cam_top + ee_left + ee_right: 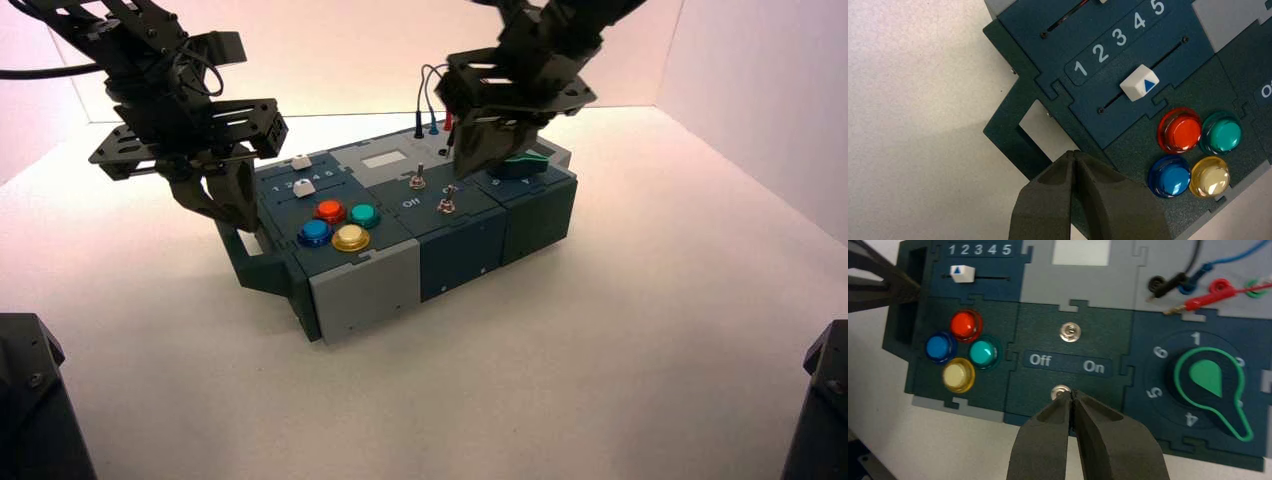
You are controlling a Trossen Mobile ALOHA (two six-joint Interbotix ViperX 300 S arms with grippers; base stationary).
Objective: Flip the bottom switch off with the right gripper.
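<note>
The bottom switch (1060,391), a small silver toggle on the dark blue panel, sits near the box's front edge below the white "Off" and "On" lettering; it also shows in the high view (447,206). My right gripper (1073,394) is shut with nothing between its fingers. Its tips are right beside the switch on the "On" side and partly cover it. From above, the right gripper (463,172) hangs over the box's middle. The lever's position cannot be made out. My left gripper (1074,152) is shut and is down low at the box's left end (238,214).
A second silver toggle (1070,332) stands above the lettering. Red, teal, blue and yellow buttons (964,324) lie to the switches' left, and a green knob (1206,379) to their right. Wires with plugs (1193,282) run along the back. A white slider (1139,83) sits near 2.
</note>
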